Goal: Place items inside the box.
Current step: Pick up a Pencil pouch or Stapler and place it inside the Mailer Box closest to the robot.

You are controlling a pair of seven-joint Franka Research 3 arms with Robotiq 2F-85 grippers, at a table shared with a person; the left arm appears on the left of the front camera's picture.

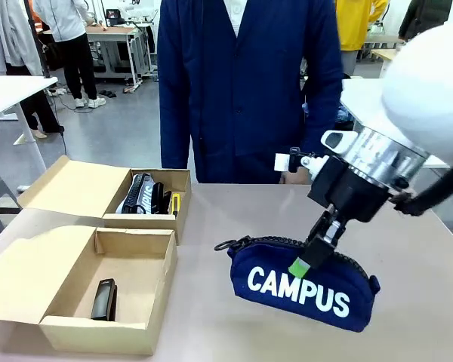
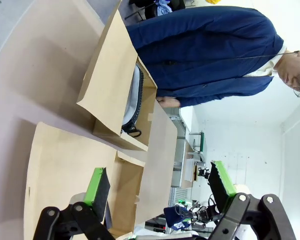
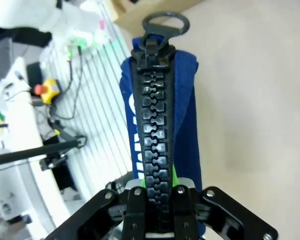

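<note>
Our right pincer (image 1: 307,259) is pressed together on the black zip ridge along the top of the navy pouch (image 1: 300,291) lettered "CAMPUS", gripping it at about its middle. The right wrist view shows the zip running straight up between the fingers (image 3: 180,196) to the ring pull. The pouch is tilted, well to the right of both boxes, and it hangs clear of the worktop. Our left pincer (image 2: 160,181) is spread and holds nothing, held up off to the side of the boxes. We judge that we are mid-carry. The next move calls for swinging the pouch leftward over a box wall and lowering it in before letting go. By our count there are two open cardboard boxes. The near one holds a single black stapler (image 1: 103,299). The far box (image 1: 140,221) holds a grey pouch (image 1: 138,194), a yellow-black utility knife (image 1: 174,204) and something dark between them that we cannot identify. One navy pouch is outside the boxes.
</note>
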